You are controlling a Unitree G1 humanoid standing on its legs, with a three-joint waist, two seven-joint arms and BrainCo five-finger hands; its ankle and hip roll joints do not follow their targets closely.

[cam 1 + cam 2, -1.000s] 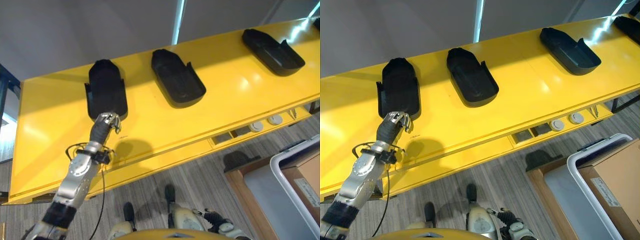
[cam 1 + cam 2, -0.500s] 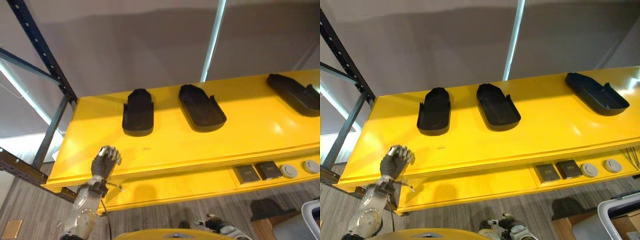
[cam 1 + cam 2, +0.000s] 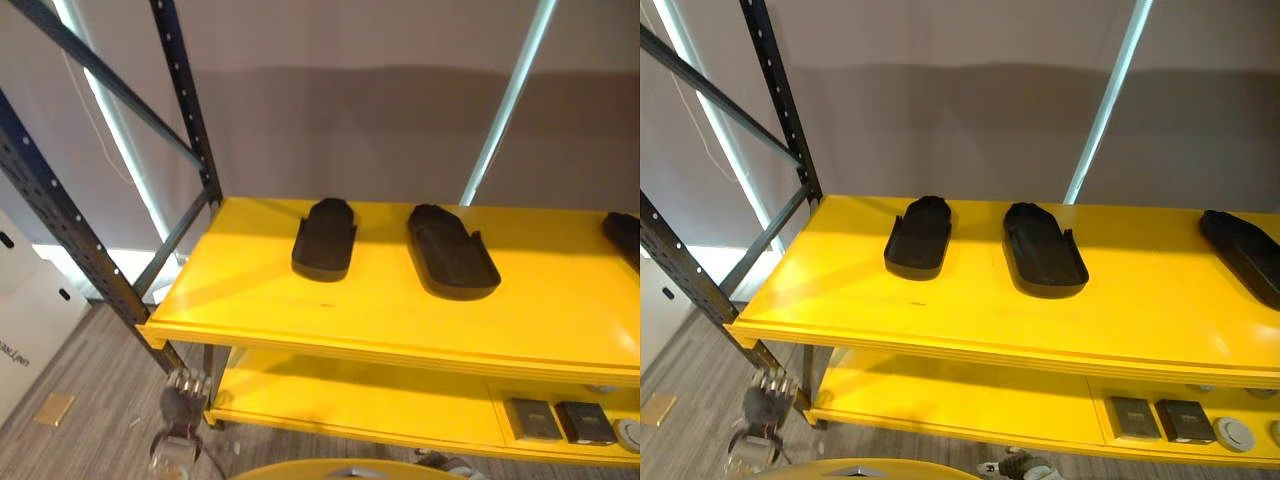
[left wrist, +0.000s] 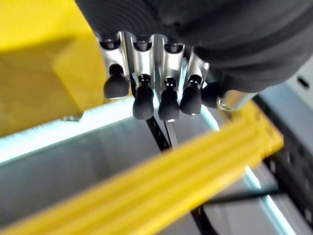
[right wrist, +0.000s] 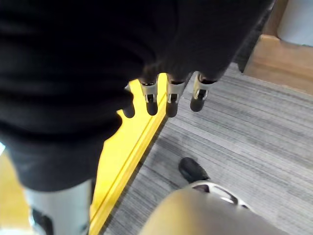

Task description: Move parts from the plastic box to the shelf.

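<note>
Three black moulded parts lie on the yellow shelf: the leftmost part, a middle part and a third part at the right edge. My left hand hangs low at the lower left, below the shelf's front edge and well away from the parts. In the left wrist view its fingers are relaxed with nothing between them, and a yellow shelf edge shows past them. My right hand hangs with relaxed, empty fingers over the grey floor, beside a yellow edge.
Dark blue rack uprights and a diagonal brace stand at the shelf's left end. The lower yellow shelf carries small dark square parts and a round grey part. A white box stands on the floor at far left.
The camera has swung up and to the left. My left hand has come off the leftmost black part and dropped below the shelf's front edge; the part stays on the shelf.
</note>
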